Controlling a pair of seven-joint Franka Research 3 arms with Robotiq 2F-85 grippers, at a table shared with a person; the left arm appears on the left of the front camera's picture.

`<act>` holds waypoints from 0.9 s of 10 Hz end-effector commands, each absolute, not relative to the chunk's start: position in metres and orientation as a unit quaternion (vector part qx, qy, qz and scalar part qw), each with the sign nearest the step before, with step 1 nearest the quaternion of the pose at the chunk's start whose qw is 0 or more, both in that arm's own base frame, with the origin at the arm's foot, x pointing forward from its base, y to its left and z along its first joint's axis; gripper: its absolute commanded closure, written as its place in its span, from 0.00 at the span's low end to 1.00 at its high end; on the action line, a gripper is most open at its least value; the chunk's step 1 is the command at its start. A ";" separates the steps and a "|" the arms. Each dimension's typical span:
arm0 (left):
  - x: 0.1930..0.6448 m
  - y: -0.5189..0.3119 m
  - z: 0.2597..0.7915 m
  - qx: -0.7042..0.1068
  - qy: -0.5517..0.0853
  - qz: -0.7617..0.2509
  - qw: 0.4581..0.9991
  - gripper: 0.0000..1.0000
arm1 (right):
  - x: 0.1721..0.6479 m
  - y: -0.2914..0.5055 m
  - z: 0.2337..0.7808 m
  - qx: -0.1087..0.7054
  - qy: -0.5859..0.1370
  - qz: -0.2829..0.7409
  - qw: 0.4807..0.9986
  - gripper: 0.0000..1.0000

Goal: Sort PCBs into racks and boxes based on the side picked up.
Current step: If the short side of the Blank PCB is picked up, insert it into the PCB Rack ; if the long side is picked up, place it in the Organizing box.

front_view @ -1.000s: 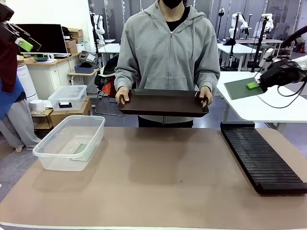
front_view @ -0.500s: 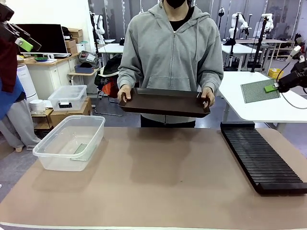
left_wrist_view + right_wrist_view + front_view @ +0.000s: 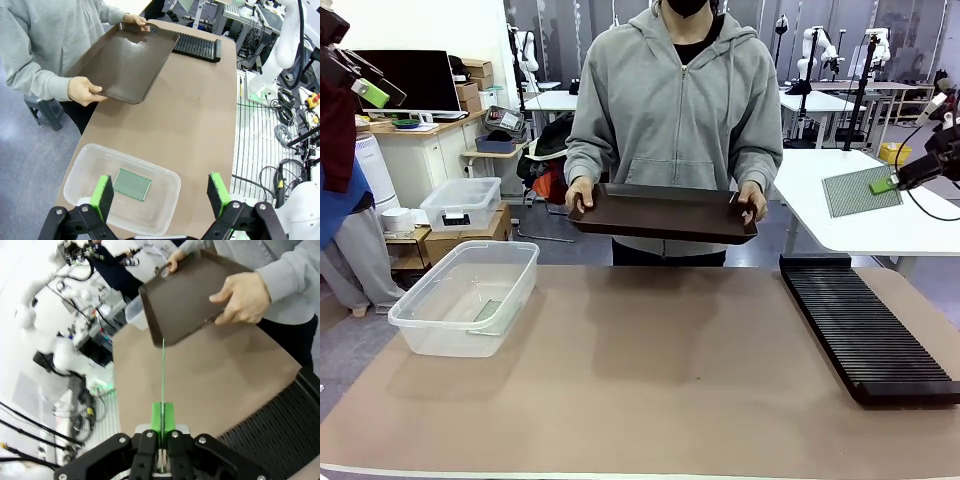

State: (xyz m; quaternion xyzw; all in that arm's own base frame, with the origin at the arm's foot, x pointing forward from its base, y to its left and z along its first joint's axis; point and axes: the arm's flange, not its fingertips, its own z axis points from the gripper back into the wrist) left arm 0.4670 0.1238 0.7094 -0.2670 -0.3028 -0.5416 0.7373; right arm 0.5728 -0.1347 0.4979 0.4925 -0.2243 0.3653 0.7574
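My right gripper [image 3: 892, 183] hangs high above the far end of the black slotted rack [image 3: 865, 328], shut on the edge of a green PCB [image 3: 860, 190]. In the right wrist view that PCB [image 3: 163, 375] shows edge-on as a thin green line rising from the shut gripper [image 3: 163, 416], with the rack [image 3: 280, 427] below. My left gripper [image 3: 161, 195] stands open high over the clear box [image 3: 165, 210], where another PCB [image 3: 131, 184] lies flat. The box [image 3: 430, 325] sits at the table's left, with my left gripper [image 3: 370, 90] well above it.
A person at the far side holds a dark brown tray [image 3: 665, 212] in both hands over the table's far edge. A smaller clear lidded tub [image 3: 460, 203] sits behind the table at the left. The brown table top [image 3: 650, 380] lies bare between box and rack.
My right gripper has swung right and slightly lower with the PCB, and the board's face has turned more toward the camera. The person has shifted the tray a little. The left arm stays still.
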 end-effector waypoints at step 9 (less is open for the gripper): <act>0.464 0.124 0.708 -0.270 -0.303 -0.541 0.736 0.00 | 0.609 -0.159 0.434 0.401 -0.248 0.536 0.701 0.98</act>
